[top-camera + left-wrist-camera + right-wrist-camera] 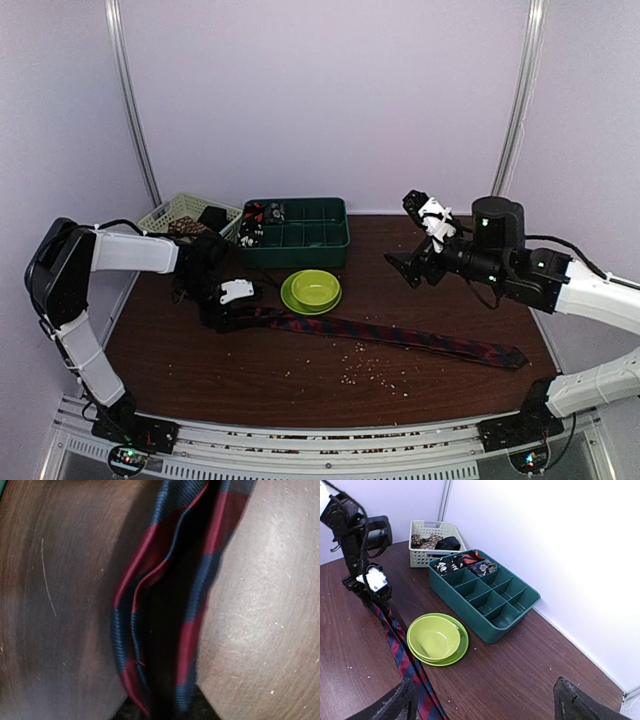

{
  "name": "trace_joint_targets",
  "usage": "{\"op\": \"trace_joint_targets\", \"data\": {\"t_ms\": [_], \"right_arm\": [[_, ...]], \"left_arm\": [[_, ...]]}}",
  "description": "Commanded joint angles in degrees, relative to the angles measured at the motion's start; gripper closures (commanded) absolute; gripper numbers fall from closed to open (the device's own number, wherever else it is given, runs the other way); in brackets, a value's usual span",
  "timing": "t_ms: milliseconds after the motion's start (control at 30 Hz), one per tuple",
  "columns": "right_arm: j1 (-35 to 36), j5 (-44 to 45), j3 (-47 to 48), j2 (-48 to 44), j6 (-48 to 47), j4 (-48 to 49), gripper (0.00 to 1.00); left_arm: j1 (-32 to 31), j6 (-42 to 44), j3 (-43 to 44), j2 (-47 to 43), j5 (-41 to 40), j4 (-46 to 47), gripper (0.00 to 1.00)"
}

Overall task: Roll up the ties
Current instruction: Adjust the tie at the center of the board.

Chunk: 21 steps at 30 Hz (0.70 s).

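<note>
The brown worktop [300,390] holds a long striped tie [400,338], lying flat. The right wrist view shows rolled ties [470,560] in the green tray [517,620] more clearly than the top view. The left claw [228,305] sits at the striped tie's left end; I cannot tell if it pinches. The right claw [485,687] hangs high, wide apart.

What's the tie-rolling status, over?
Right gripper open, raised. Left gripper at end of red-and-navy striped fabric necktie, grip unclear. Necktie unrolled. Lime-green bowl beside it.
</note>
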Motion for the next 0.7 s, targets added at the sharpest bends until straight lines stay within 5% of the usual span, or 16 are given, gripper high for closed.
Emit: {"op": "trace_joint_targets", "data": {"t_ms": [0, 167, 433, 667], "right_arm": [[0.3, -6.1, 0.3, 4.0, -4.3, -2.2, 0.09], [1.6, -8.4, -3.0, 6.6, -7.7, 2.6, 0.14], [7.7, -7.9, 2.3, 16.5, -15.3, -3.3, 0.23], [12.6, -4.6, 14.6, 32.4, -20.5, -8.3, 0.3]], "left_arm": [[0.0, 0.1, 3.1, 1.0, 2.8, -5.7, 0.79], [-0.8, -1.8, 2.5, -0.7, 8.7, -13.6, 1.0], [-3.0, -5.7, 4.1, -6.7, 19.6, -26.1, 1.0], [0.7, -4.2, 1.8, -3.9, 11.9, -22.5, 0.93]]}}
